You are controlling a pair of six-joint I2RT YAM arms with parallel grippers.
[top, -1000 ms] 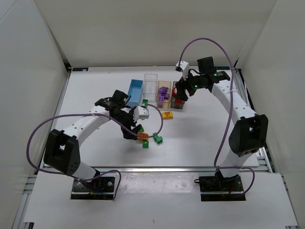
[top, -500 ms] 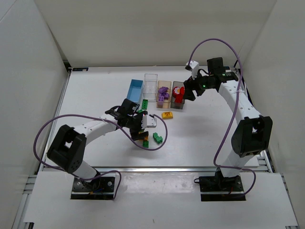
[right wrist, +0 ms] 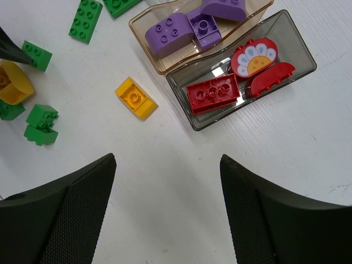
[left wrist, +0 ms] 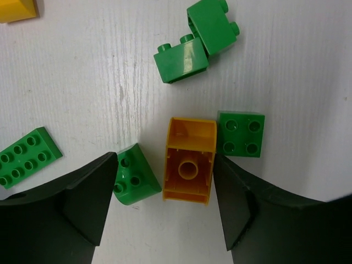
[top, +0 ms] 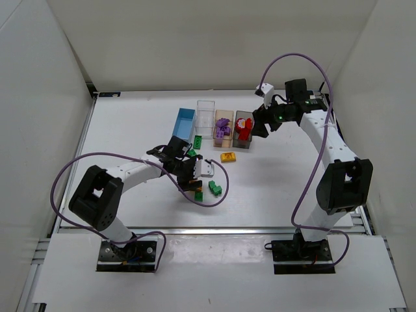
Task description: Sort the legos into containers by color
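Observation:
My left gripper (left wrist: 165,181) is open and low over the table. An orange-yellow brick (left wrist: 188,159), lying hollow side up, sits between its fingers, touching the right one. A green curved brick (left wrist: 135,176) sits by the left finger. More green bricks (left wrist: 195,41) lie around; in the top view this cluster (top: 214,188) lies beside the left gripper (top: 195,179). My right gripper (right wrist: 168,165) is open and empty, above the table beside the smoky dark grey bin (right wrist: 300,52), which holds red bricks (right wrist: 212,93). The peach bin (right wrist: 144,33) holds purple bricks (right wrist: 168,36).
The light blue bin (top: 184,123) and the clear bin (top: 205,114) stand left of the peach bin (top: 223,136). A second yellow brick (top: 227,156) lies in front of the bins. A green flat plate (left wrist: 25,157) lies behind the left gripper.
My left gripper moved right and down onto the brick cluster, now straddling the orange-yellow brick. My right gripper drew back to the right, off the dark grey bin.

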